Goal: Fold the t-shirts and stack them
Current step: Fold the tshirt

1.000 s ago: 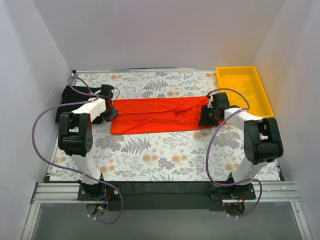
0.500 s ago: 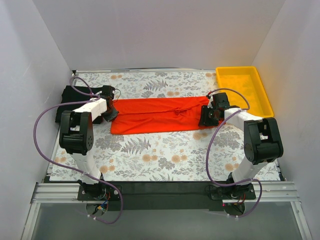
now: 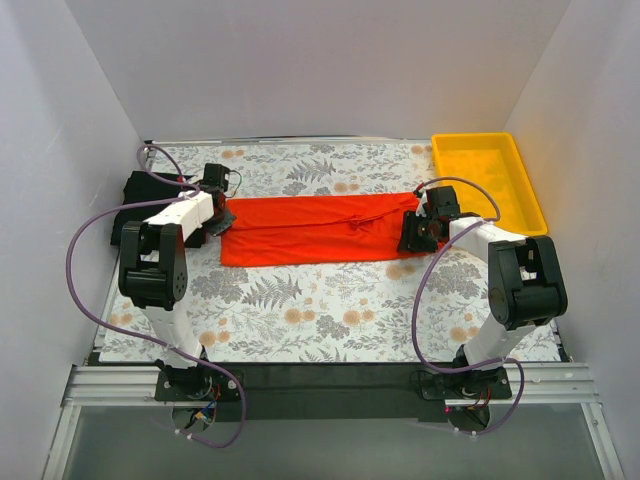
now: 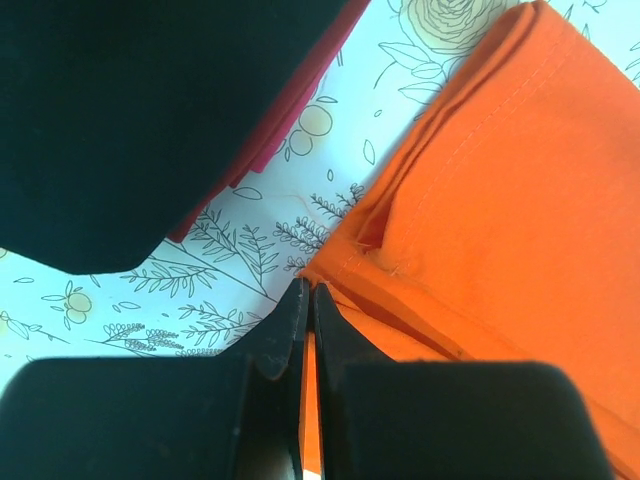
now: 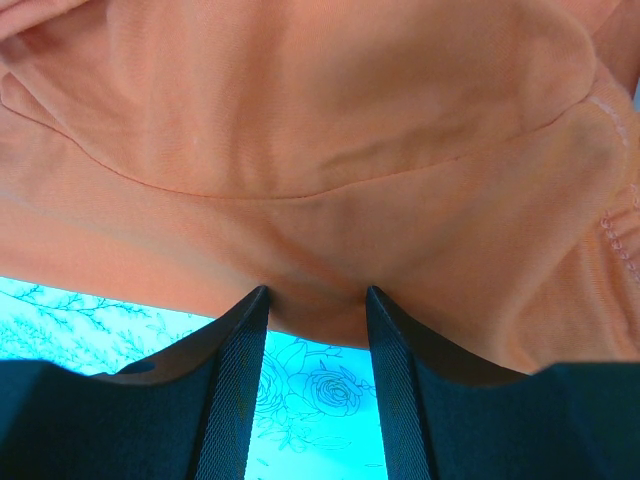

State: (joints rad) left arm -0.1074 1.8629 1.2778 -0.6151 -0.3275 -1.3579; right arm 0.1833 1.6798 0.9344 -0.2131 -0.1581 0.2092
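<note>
R gripper: jaws apart, desk showing between, tips at hem of orange-red t-shirt, spread flat mid-desk. L gripper: jaws closed, pinching shirt's left corner. Beyond, black t-shirt on dark red t-shirt, both cut off. Yellow tray far right

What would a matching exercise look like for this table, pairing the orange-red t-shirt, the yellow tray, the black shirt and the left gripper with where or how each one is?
Things:
1. orange-red t-shirt
2. yellow tray
3. black shirt
4. left gripper

Places or states:
A. far right corner of the table
B. closed on a cloth edge
C. spread across the middle
D. folded, at the left side

Pairs: 1-C, 2-A, 3-D, 4-B
</note>
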